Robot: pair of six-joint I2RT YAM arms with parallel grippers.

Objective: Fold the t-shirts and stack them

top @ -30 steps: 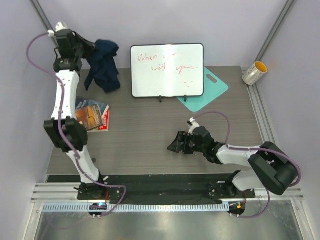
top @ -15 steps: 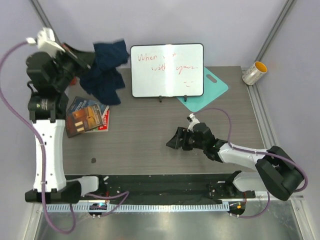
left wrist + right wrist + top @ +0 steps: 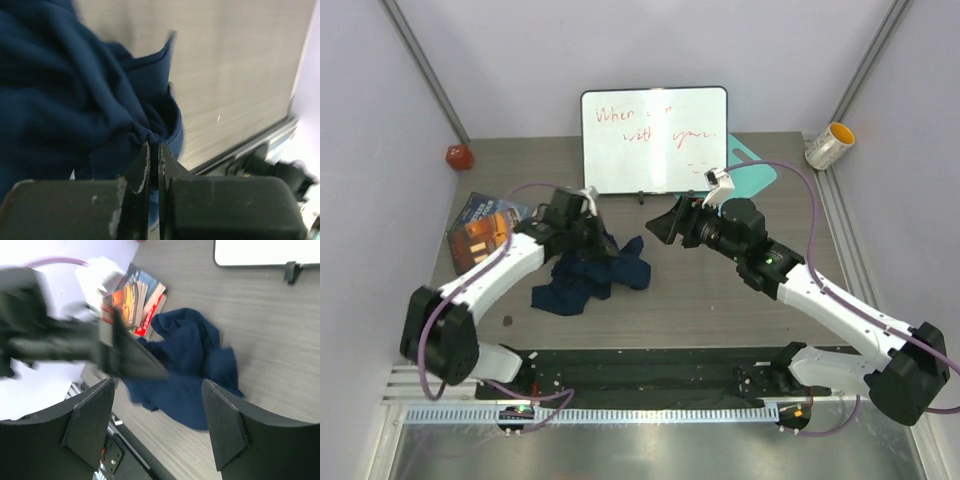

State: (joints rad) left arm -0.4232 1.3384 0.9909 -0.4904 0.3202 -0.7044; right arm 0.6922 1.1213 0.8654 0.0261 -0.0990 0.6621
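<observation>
At the far left corner of the grey wood-grain tabletop (image 3: 720,290) sits a small red block (image 3: 458,157). Just nearer lies a stack of paperback books with orange and blue covers (image 3: 480,228), flat on the table.

To the right of the books, the left gripper (image 3: 592,232) reaches in low over the table. Its jaws are pressed almost together, and the wrist view shows a bunched fold of the dark navy-blue t-shirt (image 3: 585,280) gathered right at the fingertips of the left gripper (image 3: 152,147). The t-shirt lies crumpled in a heap on the table, left of centre and towards the near edge. One lobe spreads to the right and the rest trails down to the left, and it is apart from the books.

Behind the centre stands an upright white rectangular whiteboard with red handwriting (image 3: 655,140).

Right of the t-shirt, the right gripper (image 3: 665,225) hovers above the table and points left towards the fabric. Its jaws stand wide apart with nothing between them; through them the wrist camera sees the crumpled t-shirt (image 3: 185,370) and the books (image 3: 135,295).

A flat teal board (image 3: 755,170) pokes out from behind the whiteboard's right end. A yellow-and-white cup (image 3: 830,146) stands upright at the far right corner.
</observation>
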